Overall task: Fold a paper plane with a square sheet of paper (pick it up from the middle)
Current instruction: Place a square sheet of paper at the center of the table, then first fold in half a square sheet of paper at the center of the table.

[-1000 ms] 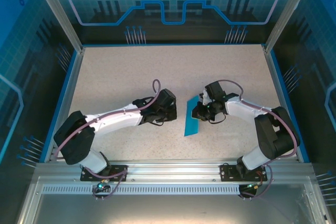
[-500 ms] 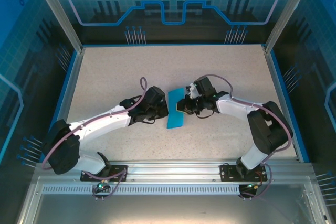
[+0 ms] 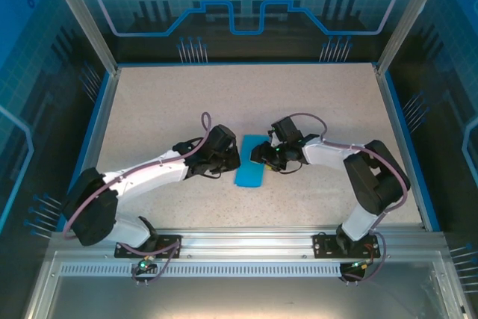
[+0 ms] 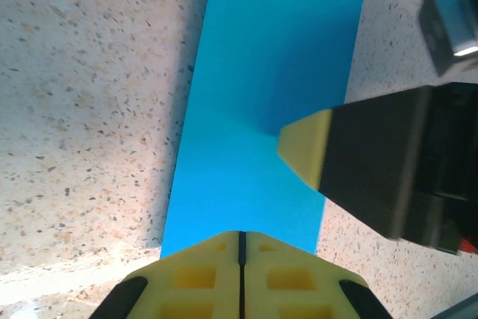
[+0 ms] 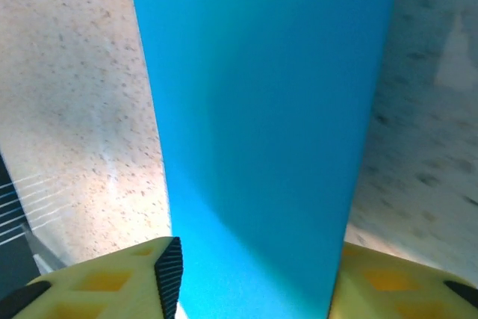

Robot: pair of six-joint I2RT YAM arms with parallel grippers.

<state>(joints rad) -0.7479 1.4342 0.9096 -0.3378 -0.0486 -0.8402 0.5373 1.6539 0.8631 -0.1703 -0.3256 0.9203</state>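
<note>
Lying folded into a narrow strip on the worktop (image 3: 164, 102), the sheet (image 3: 250, 171) has the left fingers (image 4: 205, 259) closed and hovering well above its edge, while the right fingers (image 5: 153, 270) stand parted astride it, unclamped.

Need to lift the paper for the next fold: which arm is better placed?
Right, probably. The right gripper is open, its fingers either side of the blue paper. The left gripper is shut, its tips merely hovering above the paper's edge.
</note>
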